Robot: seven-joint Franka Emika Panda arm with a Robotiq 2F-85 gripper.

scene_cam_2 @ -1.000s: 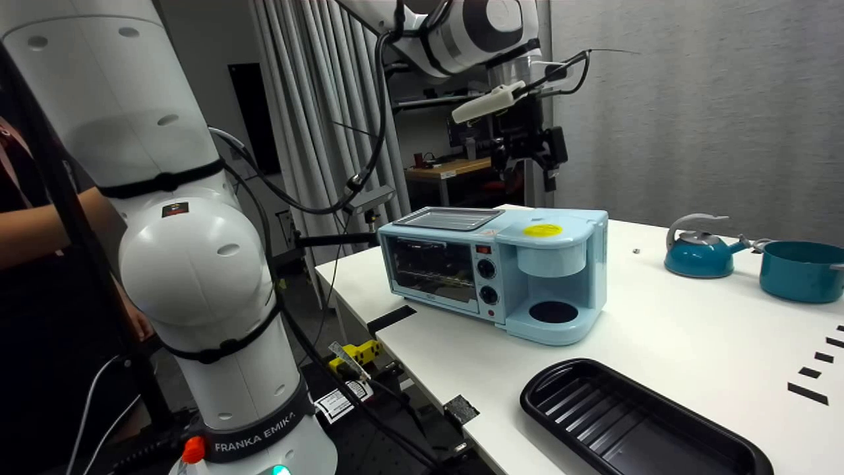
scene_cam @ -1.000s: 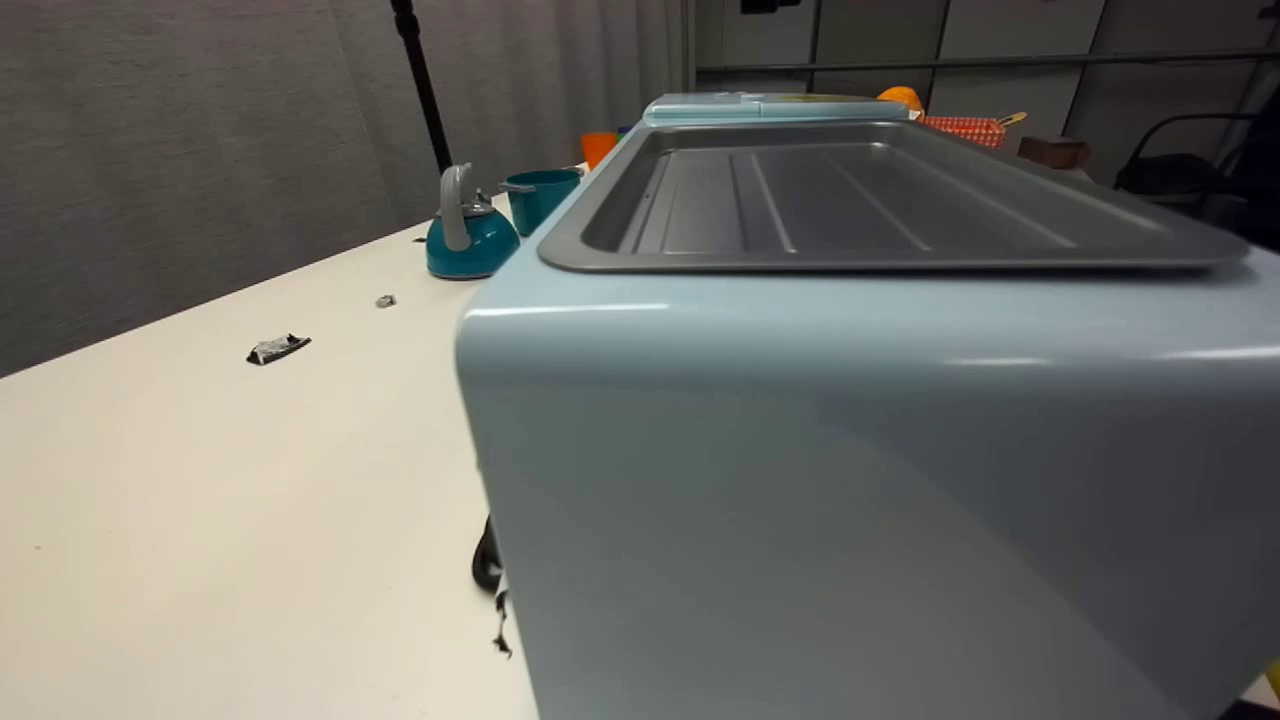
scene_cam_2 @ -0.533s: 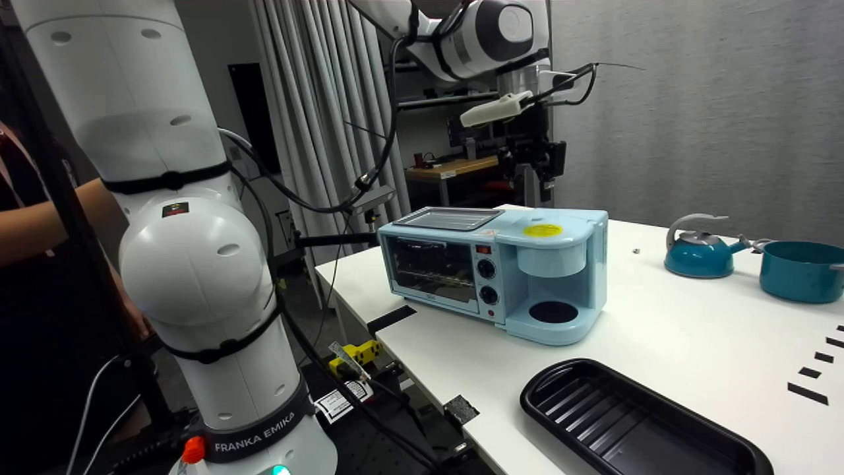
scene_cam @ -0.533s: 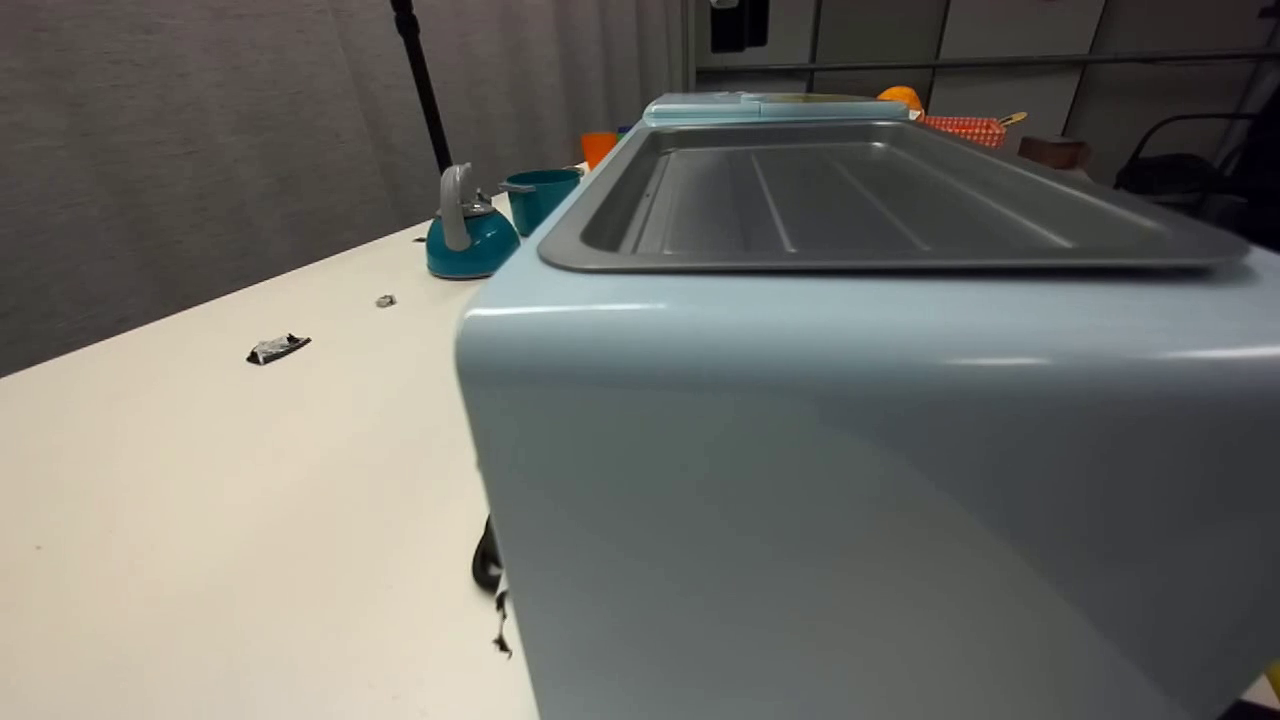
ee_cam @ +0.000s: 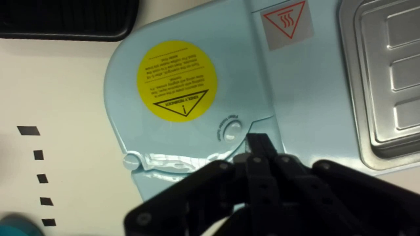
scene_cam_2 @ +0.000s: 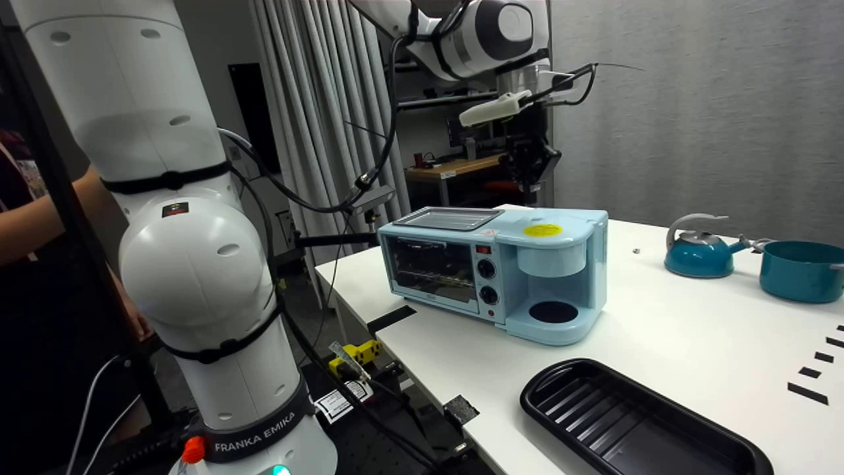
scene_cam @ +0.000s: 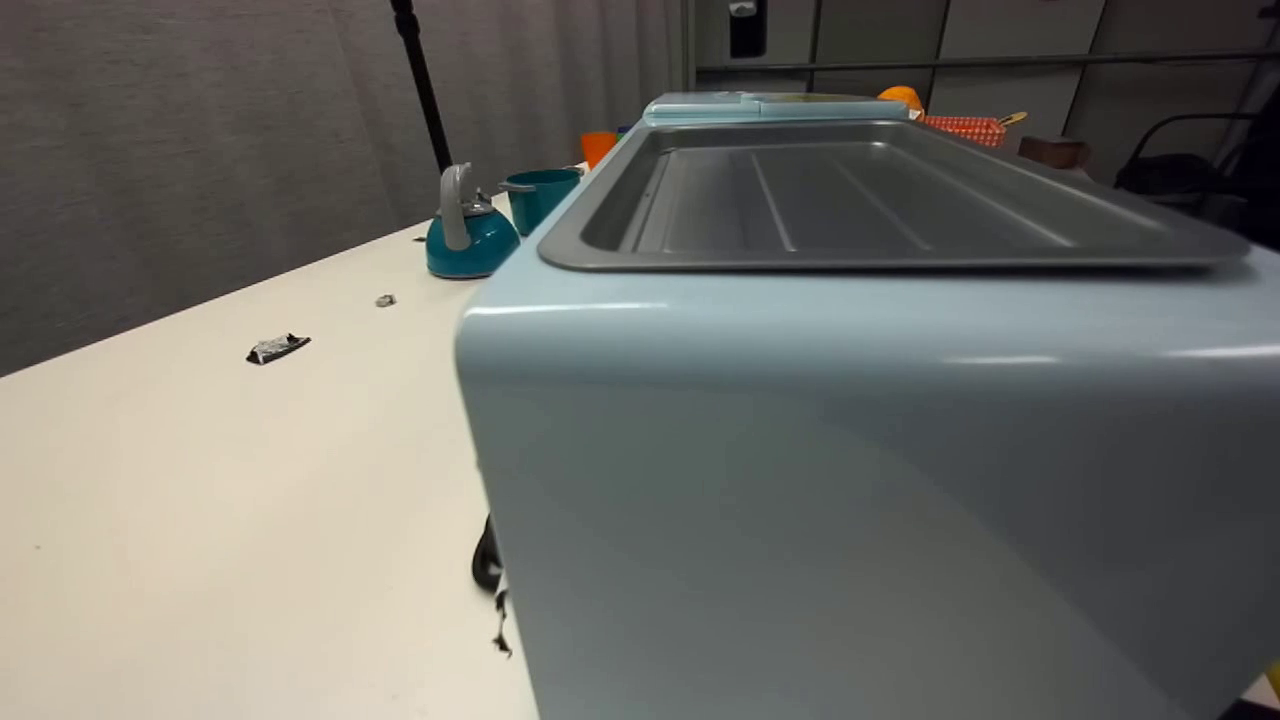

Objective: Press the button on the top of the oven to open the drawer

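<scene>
Pale-blue oven is showing a rack behind its door, tray and button on top; above, I am holding my gripper pressed together.

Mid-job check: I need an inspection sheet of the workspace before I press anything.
Surface: white table, with black tape on it.
Job's things: oven on the table, glass door shut; round button on its top.
Clutter: black pan, teal kettle and teal pot, all on the table.
Gripper: shut, above the oven, beside the button in the wrist view; held in it, nothing seen.
Cables: black cable hanging along the robot arm; a black piece pokes out beside the oven, too hidden to name.
Surroundings: grey curtain behind the table; a person's arm at the edge of an exterior view.
</scene>
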